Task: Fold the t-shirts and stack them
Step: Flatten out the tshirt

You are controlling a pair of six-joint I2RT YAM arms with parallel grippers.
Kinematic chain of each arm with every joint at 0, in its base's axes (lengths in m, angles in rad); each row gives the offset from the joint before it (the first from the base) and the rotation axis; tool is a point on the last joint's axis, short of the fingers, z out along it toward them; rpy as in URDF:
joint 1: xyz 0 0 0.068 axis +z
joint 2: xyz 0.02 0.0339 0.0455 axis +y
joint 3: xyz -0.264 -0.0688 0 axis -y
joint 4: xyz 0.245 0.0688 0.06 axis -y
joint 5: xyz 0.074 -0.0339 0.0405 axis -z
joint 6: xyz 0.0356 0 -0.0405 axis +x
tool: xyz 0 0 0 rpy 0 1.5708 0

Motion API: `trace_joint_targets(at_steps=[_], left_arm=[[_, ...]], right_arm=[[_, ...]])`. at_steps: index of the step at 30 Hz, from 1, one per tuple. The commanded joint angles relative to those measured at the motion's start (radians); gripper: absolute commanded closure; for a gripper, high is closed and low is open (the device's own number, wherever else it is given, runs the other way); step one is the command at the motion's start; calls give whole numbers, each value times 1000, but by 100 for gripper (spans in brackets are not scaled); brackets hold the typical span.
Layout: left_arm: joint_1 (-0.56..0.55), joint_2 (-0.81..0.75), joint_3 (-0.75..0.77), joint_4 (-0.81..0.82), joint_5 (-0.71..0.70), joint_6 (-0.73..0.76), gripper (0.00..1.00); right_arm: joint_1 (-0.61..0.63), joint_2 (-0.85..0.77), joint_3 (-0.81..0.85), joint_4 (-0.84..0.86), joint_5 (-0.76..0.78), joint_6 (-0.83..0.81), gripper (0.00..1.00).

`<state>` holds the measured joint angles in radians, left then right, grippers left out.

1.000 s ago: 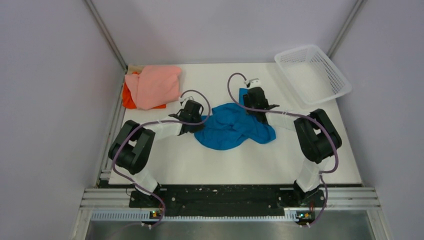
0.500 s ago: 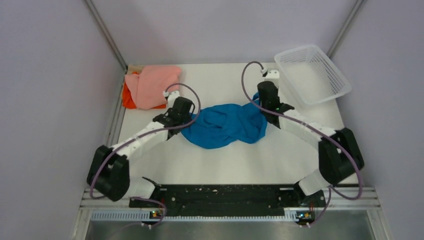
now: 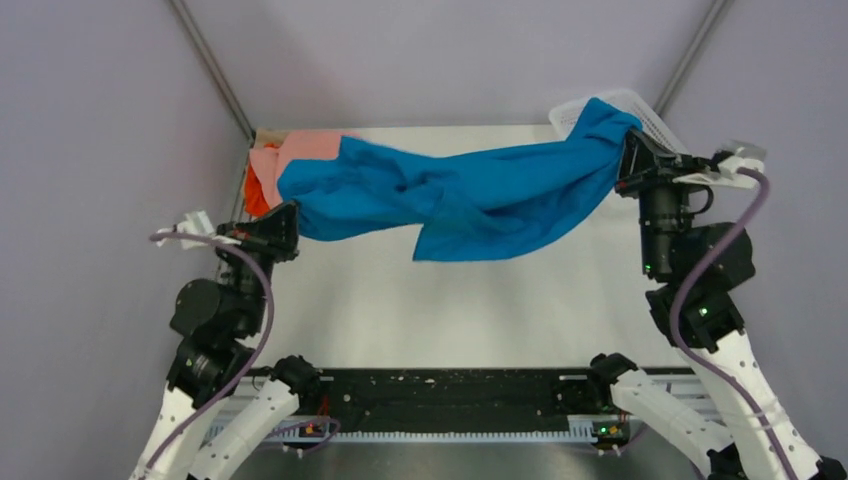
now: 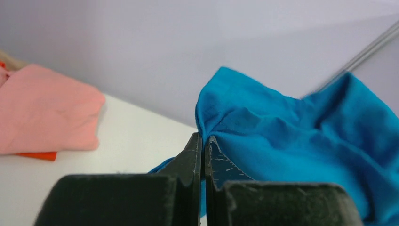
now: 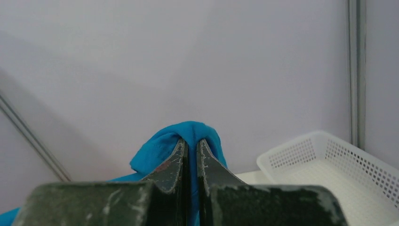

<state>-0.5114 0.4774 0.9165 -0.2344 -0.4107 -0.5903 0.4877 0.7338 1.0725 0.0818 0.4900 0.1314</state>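
The bright blue t-shirt [image 3: 470, 195] hangs stretched in the air between both grippers, well above the table, sagging in the middle. My left gripper [image 3: 290, 215] is shut on its left end, also seen in the left wrist view [image 4: 203, 137] with blue cloth [image 4: 291, 141] between the pads. My right gripper [image 3: 628, 150] is shut on its right end; in the right wrist view [image 5: 191, 141] blue cloth [image 5: 188, 129] wraps over the fingertips. The salmon-pink t-shirt [image 3: 268, 160] lies on the orange t-shirt [image 3: 256, 198] at the table's back left, partly hidden by the blue one.
A white mesh basket [image 3: 660, 120] stands at the back right, partly behind the blue shirt and the right gripper; it also shows in the right wrist view [image 5: 329, 160]. Grey walls and metal posts enclose the white table [image 3: 450, 310].
Both arms have risen and swung outward, lifting the blue t-shirt off the table and stretching it wide. It lay bunched at the table's middle before.
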Motion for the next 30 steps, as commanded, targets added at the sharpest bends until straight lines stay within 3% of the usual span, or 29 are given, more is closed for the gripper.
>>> trace_joint_targets(at_steps=[1, 8, 13, 18, 22, 26, 30], left_arm=[[5, -109, -19, 67, -62, 94, 100], [6, -113, -8, 83, -51, 118, 100], [5, -106, 50, 68, 7, 130, 100], [4, -156, 61, 90, 168, 126, 100], [5, -171, 57, 78, 171, 110, 100], [5, -104, 74, 11, 77, 103, 100], [4, 49, 18, 9, -137, 96, 100]], right_arm=[[-3, -62, 36, 14, 0, -60, 100], [-3, -59, 55, 4, -22, -66, 100], [-3, -82, 89, -16, -64, -62, 100], [-3, -139, 140, -103, -158, -16, 100], [-3, -144, 149, -133, -134, -13, 100], [-3, -88, 156, -187, -57, -15, 100], [-3, 18, 77, -222, 12, 31, 100]])
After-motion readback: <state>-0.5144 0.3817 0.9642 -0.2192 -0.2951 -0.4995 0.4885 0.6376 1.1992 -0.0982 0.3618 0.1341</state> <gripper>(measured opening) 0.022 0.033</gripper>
